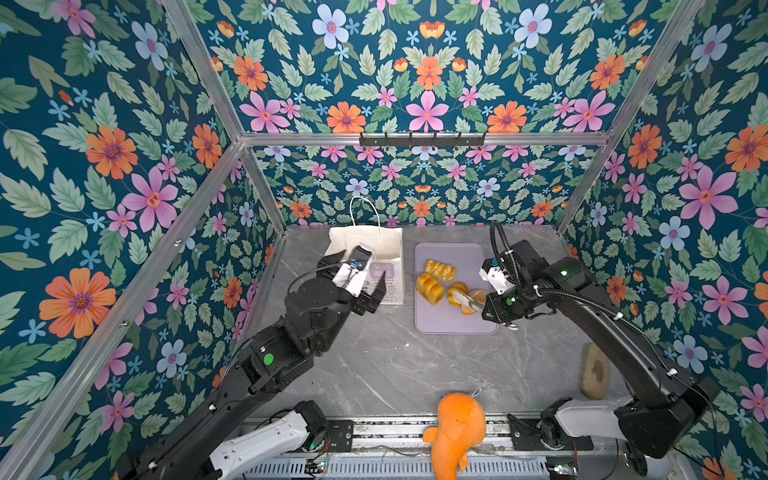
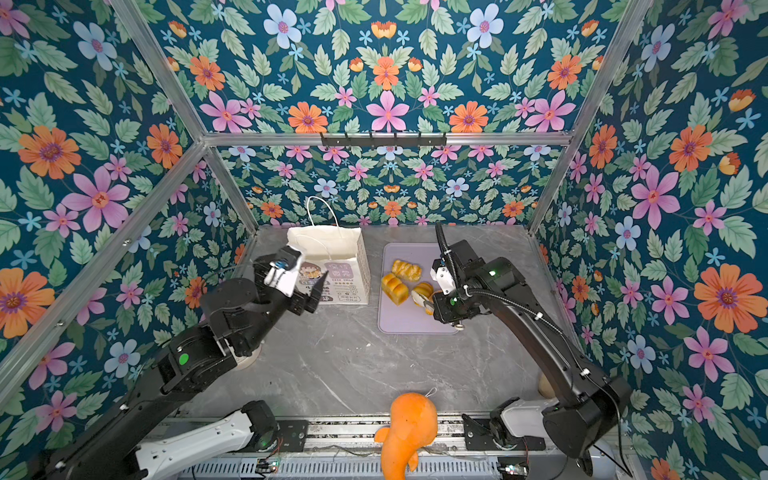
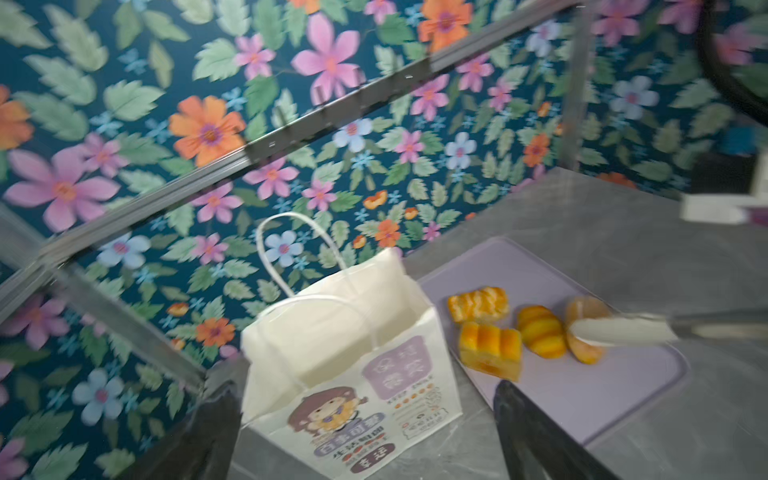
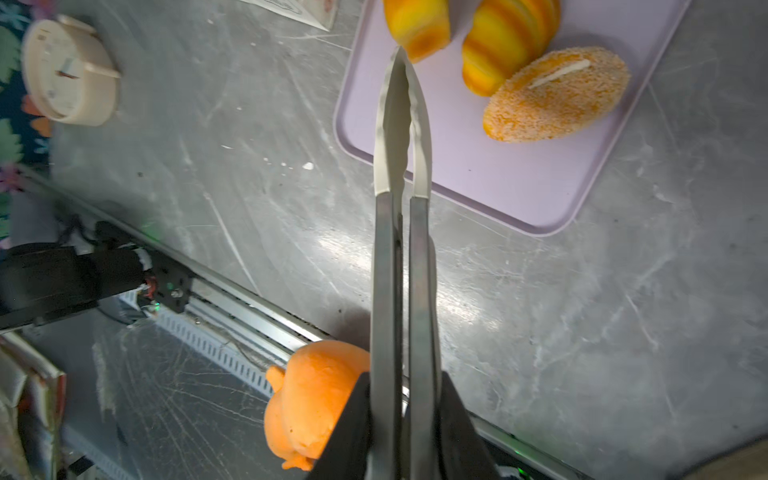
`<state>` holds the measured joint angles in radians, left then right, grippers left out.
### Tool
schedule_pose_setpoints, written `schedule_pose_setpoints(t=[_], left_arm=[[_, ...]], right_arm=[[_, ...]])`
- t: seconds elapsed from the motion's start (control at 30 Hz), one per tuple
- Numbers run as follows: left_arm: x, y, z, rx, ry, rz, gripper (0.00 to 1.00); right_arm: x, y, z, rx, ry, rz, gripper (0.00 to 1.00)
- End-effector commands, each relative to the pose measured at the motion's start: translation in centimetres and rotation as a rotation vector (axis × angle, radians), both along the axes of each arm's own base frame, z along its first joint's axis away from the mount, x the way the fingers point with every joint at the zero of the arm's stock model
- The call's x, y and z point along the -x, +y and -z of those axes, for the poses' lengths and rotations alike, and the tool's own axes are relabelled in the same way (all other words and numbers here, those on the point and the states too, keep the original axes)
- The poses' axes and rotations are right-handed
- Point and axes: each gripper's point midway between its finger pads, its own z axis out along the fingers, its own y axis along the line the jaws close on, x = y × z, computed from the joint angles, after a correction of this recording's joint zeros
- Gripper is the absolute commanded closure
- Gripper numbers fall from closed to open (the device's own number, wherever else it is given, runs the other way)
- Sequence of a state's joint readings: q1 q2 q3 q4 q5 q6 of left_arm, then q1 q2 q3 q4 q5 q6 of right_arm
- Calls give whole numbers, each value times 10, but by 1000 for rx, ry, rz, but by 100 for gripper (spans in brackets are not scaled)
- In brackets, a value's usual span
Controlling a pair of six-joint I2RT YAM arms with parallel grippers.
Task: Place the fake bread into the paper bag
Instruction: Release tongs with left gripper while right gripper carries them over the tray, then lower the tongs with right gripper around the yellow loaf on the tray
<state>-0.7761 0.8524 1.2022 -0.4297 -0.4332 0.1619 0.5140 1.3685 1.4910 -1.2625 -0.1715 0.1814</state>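
Left end effector gapes toward upright paper bag (mouth upward).

The left arm is extended forward and inward from its base, with the wrist held above the table. The left gripper is seen with its jaws spread wide, though its fingers are blurred. The right arm is stretched forward and bent inward at the elbow. The right gripper is clamped on tongs, whose tips appear pressed together.
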Motion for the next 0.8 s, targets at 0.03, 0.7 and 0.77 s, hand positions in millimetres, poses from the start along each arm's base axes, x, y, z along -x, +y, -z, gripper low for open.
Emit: schedule_pose_setpoints(t=[0.03, 0.7, 0.77], left_arm=[[-24, 38, 8, 156, 119, -154, 5], [-84, 105, 57, 465, 482, -250, 24], [-81, 103, 64, 469, 494, -240, 24]], right_arm=[[-10, -9, -3, 119, -25, -21, 76], [-52, 23, -12, 119, -42, -151, 74], [-58, 27, -3, 130, -17, -162, 74]])
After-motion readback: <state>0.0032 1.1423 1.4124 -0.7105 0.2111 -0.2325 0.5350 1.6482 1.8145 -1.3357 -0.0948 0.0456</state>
